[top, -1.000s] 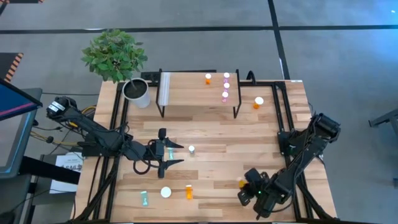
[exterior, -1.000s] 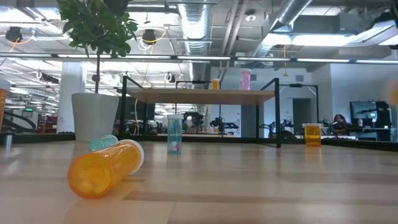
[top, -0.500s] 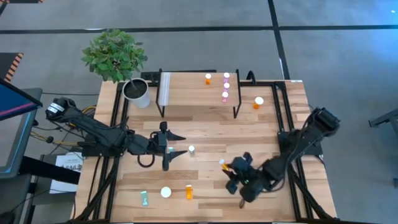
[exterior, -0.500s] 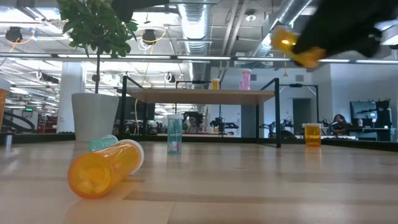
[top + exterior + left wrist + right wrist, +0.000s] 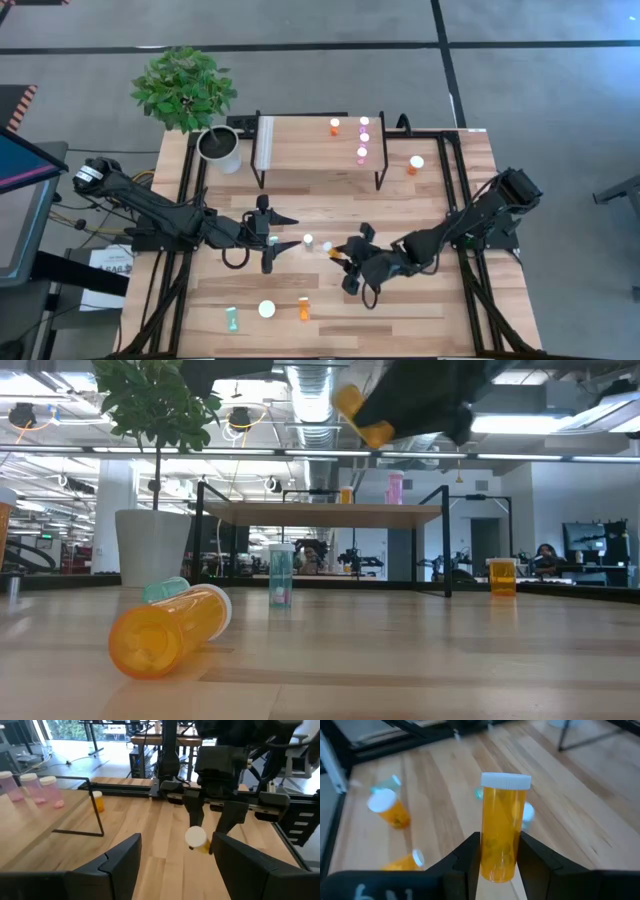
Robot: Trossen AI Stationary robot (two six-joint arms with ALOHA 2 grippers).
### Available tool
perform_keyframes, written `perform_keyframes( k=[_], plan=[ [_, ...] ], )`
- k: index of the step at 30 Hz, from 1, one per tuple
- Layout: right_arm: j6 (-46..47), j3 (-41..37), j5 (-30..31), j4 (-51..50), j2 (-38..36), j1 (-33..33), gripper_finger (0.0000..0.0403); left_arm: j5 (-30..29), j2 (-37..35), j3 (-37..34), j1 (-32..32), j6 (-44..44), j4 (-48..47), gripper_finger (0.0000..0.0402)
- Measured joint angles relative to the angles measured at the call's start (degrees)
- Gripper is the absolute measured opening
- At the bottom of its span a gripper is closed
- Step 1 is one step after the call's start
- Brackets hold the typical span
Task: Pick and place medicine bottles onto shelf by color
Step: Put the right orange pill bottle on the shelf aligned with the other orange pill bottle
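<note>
High view: right gripper [image 5: 343, 262] is over the table's middle, clamped on an orange bottle [image 5: 333, 251]; left gripper [image 5: 272, 240] waits just left of it, fingers apart, holding nothing.
Writing: none readable on any bottle; the right wrist view shows only a cut-off white mark on the gripper's body.
Held bottle axis: in the right wrist view its long axis runs straight out between the fingers [image 5: 536, 855], white cap at the free end.
Low view: the held bottle [image 5: 362, 417] is high above the table and tilted; the gripper's dark body hides one end.
Shelf [image 5: 300, 150]: far middle of the table; one orange bottle [image 5: 335, 126] and three pink bottles [image 5: 363, 137] stand on its right part.
Loose bottles: an orange one [image 5: 415, 163] stands right of the shelf; a teal one [image 5: 308, 242] stands mid-table.
Near left: a teal bottle [image 5: 232, 319] and an orange bottle [image 5: 304, 308] lie on their sides, a wide orange one [image 5: 267, 309] between them.
Hard to tell: the colour of the wide one from above, where only its white cap shows.
Plant pot [image 5: 219, 149]: far left, beside the shelf.
</note>
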Motion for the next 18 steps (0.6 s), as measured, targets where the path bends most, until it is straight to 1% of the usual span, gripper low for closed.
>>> perform_keyframes(
  k=[4,6,9,13,14,16,18],
  plan=[
    [-6.56,-4.04,-5.8,11.05,0.0,-2.76,0.0137,-1.57,0.0,0.0,0.87,1.03,-1.33,0.0231],
    [-7.95,-6.79,-7.82,16.54,0.0,-4.16,0.0137,-0.53,0.0,0.0,1.93,0.58,-1.71,0.0231],
    [-9.62,-11.64,-9.27,25.47,0.0,-5.99,0.0137,3.08,0.0,0.0,3.73,-0.11,-1.72,0.0231],
    [-14.97,-18.0,-11.6,41.87,0.0,-7.47,0.0137,3.76,2.45,0.04,5.87,-0.13,0.3,0.0231],
    [-16.59,-19.6,-12.17,46.28,0.0,-7.71,0.0137,4.75,3.34,-0.02,6.44,-0.02,1.15,0.0231],
    [-19.33,-22.43,-12.65,54.62,0.3,-7.71,0.0137,9.09,5.86,0.05,7.49,0.04,6.4,0.0231],
    [-21.6,-24.81,-13.14,60.69,0.35,-7.71,0.0137,13.06,7.97,0.04,8.36,0.35,9.66,0.0231]
  ],
)
